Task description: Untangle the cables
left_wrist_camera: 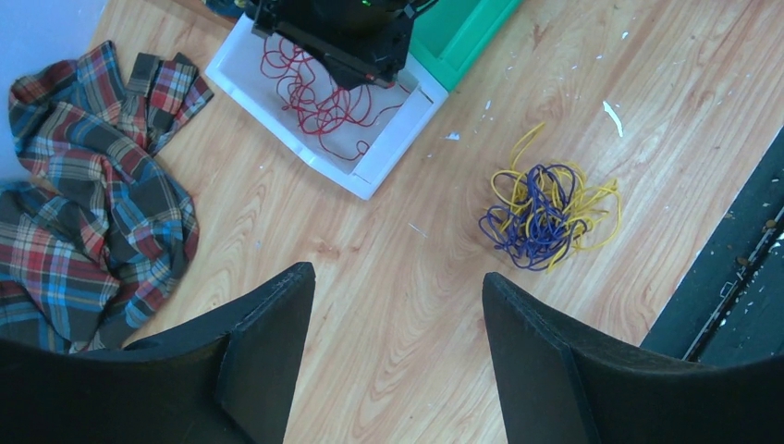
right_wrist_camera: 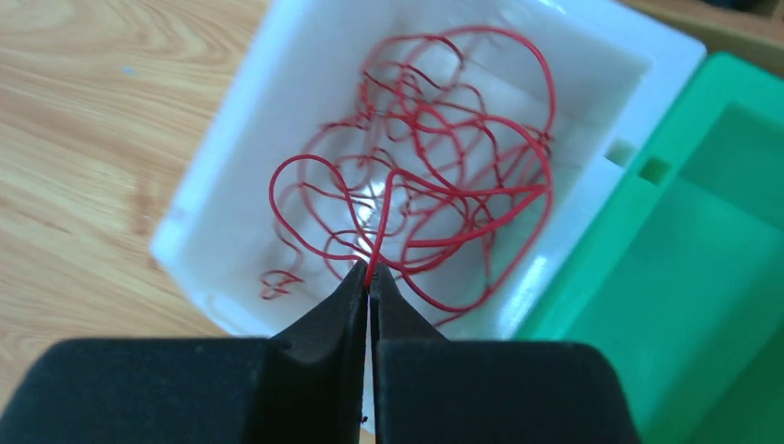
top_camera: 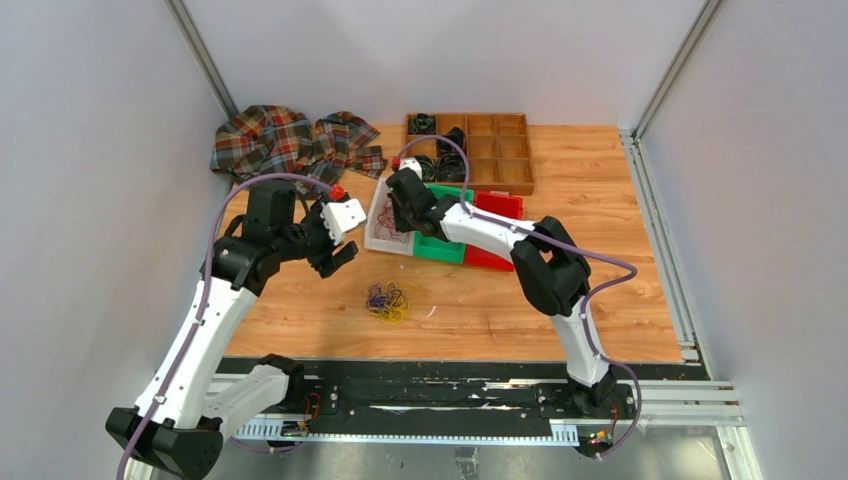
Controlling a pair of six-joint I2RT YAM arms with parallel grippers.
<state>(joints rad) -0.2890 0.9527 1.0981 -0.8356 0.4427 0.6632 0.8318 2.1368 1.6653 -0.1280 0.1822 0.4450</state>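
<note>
On my right wrist feed the right gripper (right_wrist_camera: 370,277) has its jaws pressed together, tip against tip, with some strands of the red cables (right_wrist_camera: 434,185) pinched between the very ends of the fingers. The rest of that red bundle spreads out in loose loops just ahead of the fingertips and lies in the white tray (right_wrist_camera: 208,199) directly under the hand. The green tray (right_wrist_camera: 712,277) sits touching the white one, off to the gripper's right side in this view. The left gripper (left_wrist_camera: 396,282) hangs above the bare wood of the table (left_wrist_camera: 370,203) with its jaws spread wide and nothing between them. From that hand, the yellow and purple cables (left_wrist_camera: 548,217) lie in one knotted clump on the wood, ahead of the right finger and apart from it, the purple strands wound through the yellow ones. The plaid cloth (left_wrist_camera: 83,185) is crumpled well off beyond the left finger. Farther ahead of this hand, past the open gap between the fingers, I can see the white tray again with the right arm's black gripper body over it. The clump and the tray are clearly apart, with bare wood between them.
</note>
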